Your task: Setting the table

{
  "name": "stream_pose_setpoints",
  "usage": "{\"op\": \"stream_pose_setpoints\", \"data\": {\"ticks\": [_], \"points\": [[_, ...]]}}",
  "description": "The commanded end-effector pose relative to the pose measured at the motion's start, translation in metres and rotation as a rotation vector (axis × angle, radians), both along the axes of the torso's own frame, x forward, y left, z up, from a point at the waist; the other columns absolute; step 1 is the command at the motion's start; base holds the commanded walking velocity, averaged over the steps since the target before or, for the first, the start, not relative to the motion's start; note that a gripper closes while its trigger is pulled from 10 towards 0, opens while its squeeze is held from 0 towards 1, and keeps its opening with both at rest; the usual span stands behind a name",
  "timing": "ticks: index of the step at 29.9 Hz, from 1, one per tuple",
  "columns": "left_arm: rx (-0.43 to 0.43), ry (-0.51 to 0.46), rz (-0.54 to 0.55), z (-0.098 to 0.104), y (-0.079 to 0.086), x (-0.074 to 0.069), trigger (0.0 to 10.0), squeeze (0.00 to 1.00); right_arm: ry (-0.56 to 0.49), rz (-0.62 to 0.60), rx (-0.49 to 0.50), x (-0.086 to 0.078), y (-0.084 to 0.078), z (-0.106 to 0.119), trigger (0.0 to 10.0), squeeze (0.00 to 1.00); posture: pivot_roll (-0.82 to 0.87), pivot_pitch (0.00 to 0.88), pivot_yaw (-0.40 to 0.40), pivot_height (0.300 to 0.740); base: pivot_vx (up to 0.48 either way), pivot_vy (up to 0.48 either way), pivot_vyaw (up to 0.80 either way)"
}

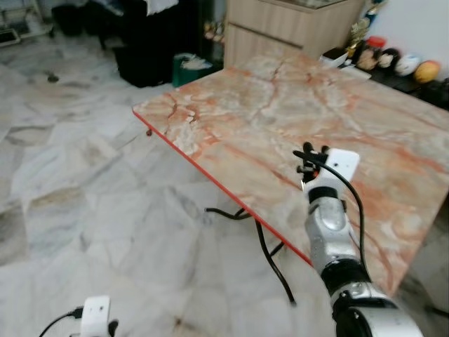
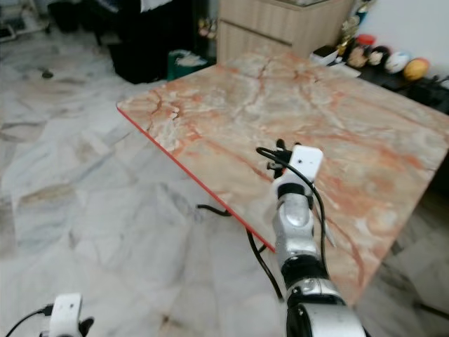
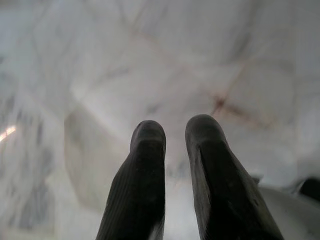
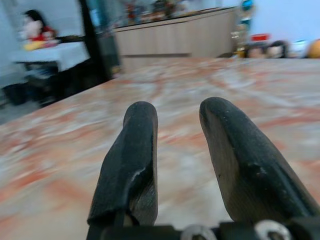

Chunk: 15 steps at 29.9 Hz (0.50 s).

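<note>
A table (image 1: 245,105) with a pink-and-orange marble top and a red rim stands in front of me, and its top is bare. My right arm (image 1: 330,232) reaches over the table's near edge. The right gripper (image 4: 177,112) hovers well above the top, open, with nothing between its fingers. My left arm hangs low at my left side, its white wrist camera (image 1: 95,312) over the floor. In the left wrist view the left gripper (image 3: 175,130) points at the pale marble floor, its two black fingers slightly apart and holding nothing.
Black metal table legs (image 1: 270,256) stand under the near edge. A wooden cabinet (image 1: 295,28) is behind the table. A low dark shelf with round toys (image 1: 407,64) runs along the back right. Dark furniture and a green bin (image 1: 189,69) sit at the back left. Grey-white marble floor (image 1: 84,182) stretches to the left.
</note>
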<state>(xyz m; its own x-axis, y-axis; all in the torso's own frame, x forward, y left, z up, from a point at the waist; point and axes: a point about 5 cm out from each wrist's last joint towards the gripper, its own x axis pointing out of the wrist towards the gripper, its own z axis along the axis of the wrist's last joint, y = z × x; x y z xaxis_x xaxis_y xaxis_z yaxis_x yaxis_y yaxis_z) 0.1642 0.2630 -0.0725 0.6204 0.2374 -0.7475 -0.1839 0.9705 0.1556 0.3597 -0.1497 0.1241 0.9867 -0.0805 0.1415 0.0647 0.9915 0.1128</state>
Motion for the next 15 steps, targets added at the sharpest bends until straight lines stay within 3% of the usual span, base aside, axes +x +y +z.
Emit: {"op": "stream_pose_setpoints", "data": {"ticks": [1, 15], "points": [[-0.029, -0.019, -0.008, -0.001, -0.010, 0.005, 10.0, 0.00, 0.008, -0.044, -0.005, -0.002, -0.015, -0.003, 10.0, 0.00, 0.03, 0.000, -0.036, 0.740, 0.000, 0.000, 0.00], [-0.033, -0.021, -0.007, -0.001, -0.010, 0.004, 10.0, 0.00, 0.013, -0.019, -0.034, -0.012, -0.020, -0.008, 10.0, 0.00, 0.01, 0.000, -0.031, 0.740, 0.000, 0.000, 0.00]]}}
